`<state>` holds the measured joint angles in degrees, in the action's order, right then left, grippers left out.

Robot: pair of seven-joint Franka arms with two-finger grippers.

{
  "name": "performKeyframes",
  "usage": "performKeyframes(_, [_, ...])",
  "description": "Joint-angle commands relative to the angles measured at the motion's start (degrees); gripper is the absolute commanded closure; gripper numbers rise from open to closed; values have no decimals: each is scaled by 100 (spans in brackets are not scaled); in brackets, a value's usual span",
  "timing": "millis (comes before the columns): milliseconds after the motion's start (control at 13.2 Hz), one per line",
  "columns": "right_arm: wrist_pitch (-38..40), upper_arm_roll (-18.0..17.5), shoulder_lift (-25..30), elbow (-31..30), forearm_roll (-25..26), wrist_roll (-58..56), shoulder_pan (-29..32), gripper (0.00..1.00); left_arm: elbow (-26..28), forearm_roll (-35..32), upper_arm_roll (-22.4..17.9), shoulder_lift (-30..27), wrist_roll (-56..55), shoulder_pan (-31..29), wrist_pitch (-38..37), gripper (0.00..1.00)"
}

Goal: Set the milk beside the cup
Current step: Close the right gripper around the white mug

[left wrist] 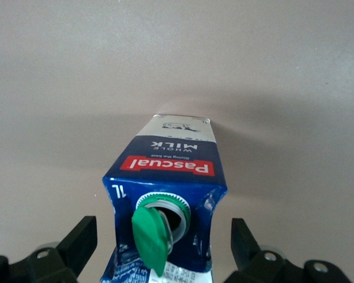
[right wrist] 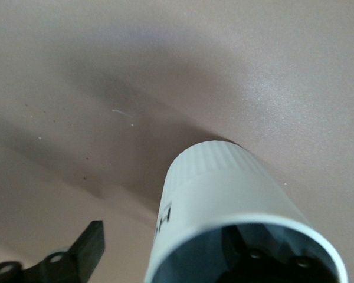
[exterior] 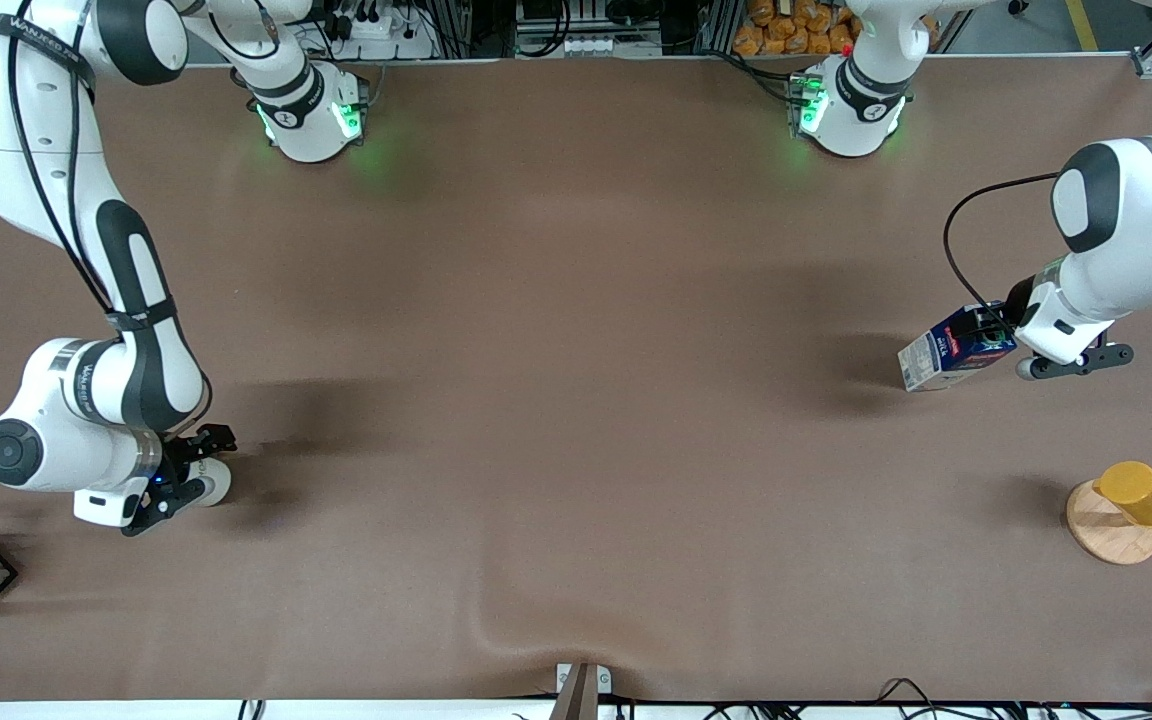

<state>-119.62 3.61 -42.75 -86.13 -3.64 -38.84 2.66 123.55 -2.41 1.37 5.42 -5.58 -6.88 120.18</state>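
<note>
While its fingers stand apart on either side of the milk (left wrist: 165,194) without touching it, the left tool (left wrist: 164,247) sits at the left arm's end of the bench (exterior: 576,400). The carton stands upright there, green cap flipped open. At the right arm's end, the right tool (exterior: 198,468) straddles the cup (right wrist: 236,218); it does not grip yet.

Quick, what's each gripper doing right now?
Left gripper: open, fingers either side of the milk, gaps showing, not gripping.
Right gripper: around the cup, one finger inside; open; whether it is starting to close cannot be told.
</note>
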Motion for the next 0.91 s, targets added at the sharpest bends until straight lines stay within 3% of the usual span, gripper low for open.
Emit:
performKeyframes(0, [-18, -54, -31, 61, -322, -19, 112, 100, 47, -128, 30, -6, 5, -50, 102, 12])
performKeyframes(303, [26, -54, 3, 87, -322, 51, 112, 100, 38, -137, 30, -14, 13, -50, 93, 28])
performKeyframes(607, [148, -62, 170, 96, -322, 849, 7, 100, -24, -137, 66, -23, -22, -15, 23, 33])
performKeyframes(834, [710, -71, 363, 96, -313, 1526, -282, 100, -33, -137, 127, -41, -13, 3, 23, 39])
